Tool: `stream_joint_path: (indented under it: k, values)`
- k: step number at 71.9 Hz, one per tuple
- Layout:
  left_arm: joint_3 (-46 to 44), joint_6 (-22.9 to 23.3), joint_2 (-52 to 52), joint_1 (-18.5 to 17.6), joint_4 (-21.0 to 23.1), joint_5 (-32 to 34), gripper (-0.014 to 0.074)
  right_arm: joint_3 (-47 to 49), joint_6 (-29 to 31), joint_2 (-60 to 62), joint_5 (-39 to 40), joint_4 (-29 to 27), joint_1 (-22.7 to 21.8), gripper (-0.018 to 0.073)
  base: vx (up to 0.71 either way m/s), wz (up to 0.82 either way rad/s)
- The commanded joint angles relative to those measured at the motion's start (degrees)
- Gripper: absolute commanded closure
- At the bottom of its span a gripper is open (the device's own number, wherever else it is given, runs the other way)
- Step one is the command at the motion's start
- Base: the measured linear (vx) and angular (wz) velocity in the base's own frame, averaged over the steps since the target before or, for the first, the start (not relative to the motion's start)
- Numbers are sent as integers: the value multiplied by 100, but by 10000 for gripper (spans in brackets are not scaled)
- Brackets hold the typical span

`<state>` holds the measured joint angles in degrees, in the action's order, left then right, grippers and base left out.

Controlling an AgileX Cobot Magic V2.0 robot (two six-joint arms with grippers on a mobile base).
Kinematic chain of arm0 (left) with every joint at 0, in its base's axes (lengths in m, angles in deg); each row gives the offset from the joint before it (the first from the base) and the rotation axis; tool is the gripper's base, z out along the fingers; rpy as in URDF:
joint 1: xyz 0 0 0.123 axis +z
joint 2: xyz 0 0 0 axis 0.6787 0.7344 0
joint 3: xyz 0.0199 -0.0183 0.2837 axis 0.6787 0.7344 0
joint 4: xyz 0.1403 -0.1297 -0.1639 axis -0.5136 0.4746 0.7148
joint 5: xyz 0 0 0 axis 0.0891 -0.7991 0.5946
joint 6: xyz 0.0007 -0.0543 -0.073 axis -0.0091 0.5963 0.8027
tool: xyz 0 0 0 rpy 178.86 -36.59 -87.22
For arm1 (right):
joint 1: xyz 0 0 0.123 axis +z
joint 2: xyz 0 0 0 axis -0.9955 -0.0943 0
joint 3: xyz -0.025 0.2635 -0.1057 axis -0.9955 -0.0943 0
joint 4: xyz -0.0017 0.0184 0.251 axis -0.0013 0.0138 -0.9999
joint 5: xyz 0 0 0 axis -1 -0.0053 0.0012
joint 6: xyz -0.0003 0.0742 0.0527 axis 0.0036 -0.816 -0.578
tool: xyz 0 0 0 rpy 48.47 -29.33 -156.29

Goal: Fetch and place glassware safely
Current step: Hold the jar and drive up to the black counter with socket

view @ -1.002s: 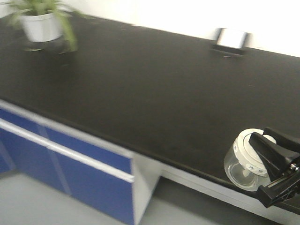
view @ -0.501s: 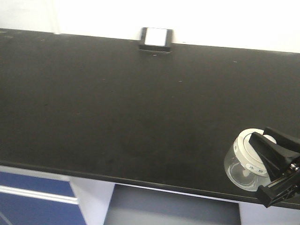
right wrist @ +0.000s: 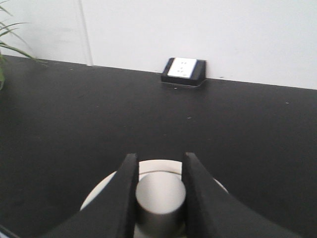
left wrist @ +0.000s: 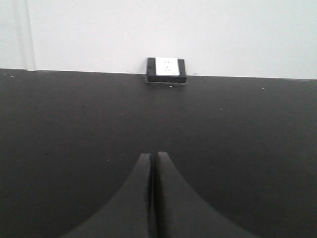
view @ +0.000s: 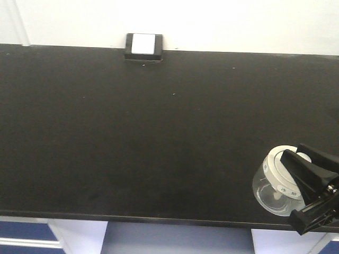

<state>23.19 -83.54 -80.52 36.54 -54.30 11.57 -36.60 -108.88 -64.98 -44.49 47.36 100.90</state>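
Counter [view: 159,132]: black, matte, and spans nearly the whole front view. A few pale specks mark its surface.

Wall [view: 212,21]: white and plain, meeting the counter along its far edge.

Cabinet [view: 21,230]: a blue front with a pale strip shows below the counter's near edge at the lower left. White panels stand beside it.

Right gripper [view: 296,154]: black, entering the front view from the lower right corner. In the right wrist view [right wrist: 159,161] its two fingers [right wrist: 126,188] stand either side of the jar's knob [right wrist: 160,198] and press on it from both flanks, so the grip is on the knob.

Jar [view: 273,182]: squat clear glass under a wide cream-white lid [view: 278,166] with small printed marks. It is held by the right gripper at the lower right, its body just clear of the front lip in the front view. I cannot tell whether it rests on the counter or hangs just above it.

Left gripper [left wrist: 152,156]: seen only in its own wrist view. The fingers are pressed together with nothing between them, over bare counter.

Socket box [view: 143,46]: black with a white face, set against the wall at the far edge, left of centre and well apart from the jar.

Leaves [right wrist: 7,39]: thin and green, at the left border of the right wrist view.
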Motion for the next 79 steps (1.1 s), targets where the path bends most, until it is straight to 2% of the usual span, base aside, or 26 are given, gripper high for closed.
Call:
stream_joint_path:
  k: [1, 36, 79]
  values:
    - [-138, 45, 63, -46, 55, 457, 603, 185, 17, 11, 351, -78, -6, 560, 7, -28]
    - [-138, 45, 63, -46, 55, 457, 603, 185, 17, 11, 351, -78, -6, 560, 8, -19]
    - [-138, 45, 63, -46, 55, 457, 603, 185, 17, 11, 351, -78, -6, 560, 5, -2]
